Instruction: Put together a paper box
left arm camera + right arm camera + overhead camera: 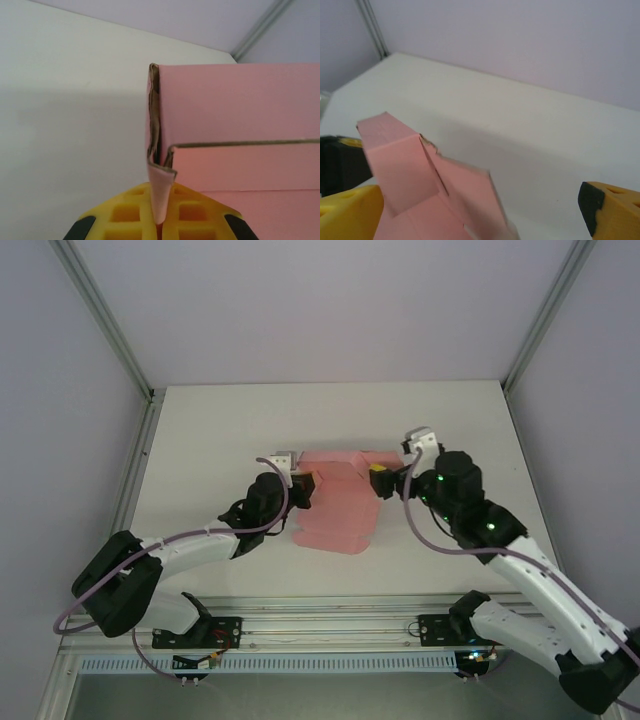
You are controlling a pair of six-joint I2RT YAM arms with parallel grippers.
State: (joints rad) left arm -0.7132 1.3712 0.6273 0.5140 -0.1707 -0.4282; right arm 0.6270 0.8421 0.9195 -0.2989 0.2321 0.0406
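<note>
The white table (200,430) was occupied near its centre by the paper box (335,510), a pale pink card sheet only partly folded: the near panels were laid flat on the surface, while the far edge was raised between the two arms. In the left wrist view, an upright wall of the paper box (240,110) was seen with a doubled corner seam. The left gripper (300,485) was positioned at the box's left end, and its yellow fingers (125,215) were clamped together on a thin pink corner tab. The right gripper (382,480) was positioned at the right end, its fingers (615,210) spread wide, with a folded flap (420,185) standing between them beside the left finger.
</note>
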